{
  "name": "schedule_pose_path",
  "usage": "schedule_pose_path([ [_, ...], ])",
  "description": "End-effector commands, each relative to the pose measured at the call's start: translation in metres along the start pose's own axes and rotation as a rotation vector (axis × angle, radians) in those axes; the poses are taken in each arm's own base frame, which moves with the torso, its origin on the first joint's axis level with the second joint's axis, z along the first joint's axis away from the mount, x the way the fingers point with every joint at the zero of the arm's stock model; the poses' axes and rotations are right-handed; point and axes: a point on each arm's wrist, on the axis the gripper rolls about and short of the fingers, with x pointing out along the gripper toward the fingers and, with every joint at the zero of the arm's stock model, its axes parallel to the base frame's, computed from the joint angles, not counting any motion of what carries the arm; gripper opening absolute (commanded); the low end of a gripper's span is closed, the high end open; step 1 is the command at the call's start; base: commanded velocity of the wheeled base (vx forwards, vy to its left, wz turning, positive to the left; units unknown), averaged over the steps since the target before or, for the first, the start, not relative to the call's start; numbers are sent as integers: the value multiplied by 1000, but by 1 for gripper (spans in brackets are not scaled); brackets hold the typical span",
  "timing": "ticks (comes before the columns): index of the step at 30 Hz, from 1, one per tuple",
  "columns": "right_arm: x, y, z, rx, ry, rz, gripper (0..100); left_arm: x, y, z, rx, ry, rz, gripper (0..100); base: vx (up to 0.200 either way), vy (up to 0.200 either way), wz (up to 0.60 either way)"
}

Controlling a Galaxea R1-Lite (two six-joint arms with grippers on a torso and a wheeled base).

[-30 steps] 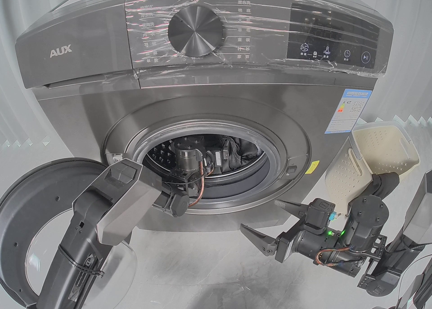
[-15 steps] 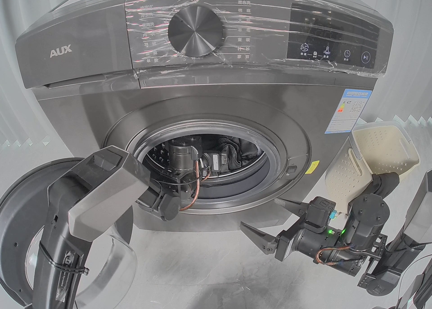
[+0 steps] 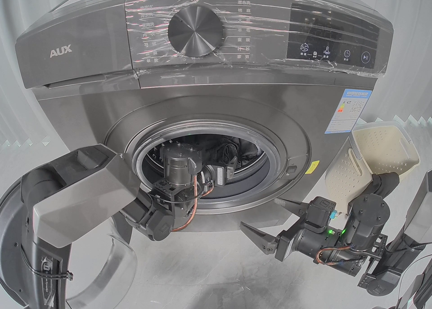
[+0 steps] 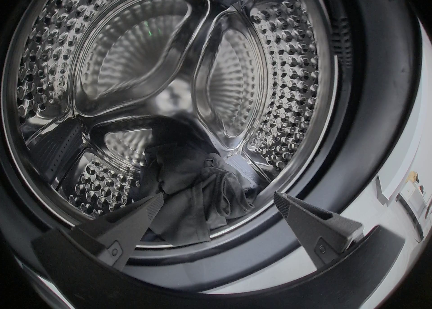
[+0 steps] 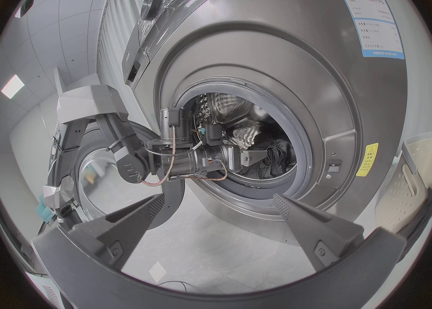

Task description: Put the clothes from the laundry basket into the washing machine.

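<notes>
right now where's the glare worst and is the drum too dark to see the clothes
Head view: streaky glare on the plastic wrap over the panel, drum interior in shadow. Left wrist view: the drum wall shines with reflections, dark clothes readable at its bottom. Right wrist view: fisheye bends the washing machine front.

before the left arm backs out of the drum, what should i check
1. Left tool open and empty: ok.
2. Dark clothes lying inside the drum: ok.
3. Door swung wide open: ok.
4. Right tool open, empty, in front of the washing machine: ok.
5. Laundry basket emptied: cannot tell.
</notes>
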Motion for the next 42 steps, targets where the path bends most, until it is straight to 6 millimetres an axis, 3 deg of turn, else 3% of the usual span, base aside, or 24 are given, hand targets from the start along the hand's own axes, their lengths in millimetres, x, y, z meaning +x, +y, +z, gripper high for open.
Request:
schedule_pose_path([
  [1, 0, 0, 0, 1, 2, -1, 100, -13, -5, 2, 5, 10, -15, 100, 0, 0, 0],
  [5, 0, 0, 0, 1, 2, -1, 100, -28, -16, 1, 8, 12, -50, 100, 0, 0, 0],
  [8, -2, -3, 0, 2, 0, -10, 100, -57, -36, 4, 13, 24, -118, 100, 0, 0, 0],
  [14, -15, -4, 4, 1, -3, -21, 100, -109, -50, 14, 6, 7, -197, 100, 0, 0, 0],
  [17, -28, -3, 10, -2, -21, -17, 100, -140, -50, 27, -7, -19, -232, 100, 0, 0, 0],
  [18, -28, -3, 10, -2, -21, -17, 100, -142, -49, 27, -7, -19, -234, 100, 0, 0, 0],
  [21, -49, -3, 22, -5, -68, -32, 100, -186, -36, 43, -26, -48, -220, 100, 0, 0, 0],
  [24, -64, -4, 27, -3, -93, -62, 100, -224, -16, 44, -26, -54, -198, 100, 0, 0, 0],
  [32, -92, -19, 23, 4, -82, -150, 100, -250, 1, 51, -79, -116, -180, 100, 0, 0, 0],
  [42, -112, -28, 33, 13, -114, -245, 100, -277, 15, 48, -77, -126, -170, 100, -200, 0, 0],
])
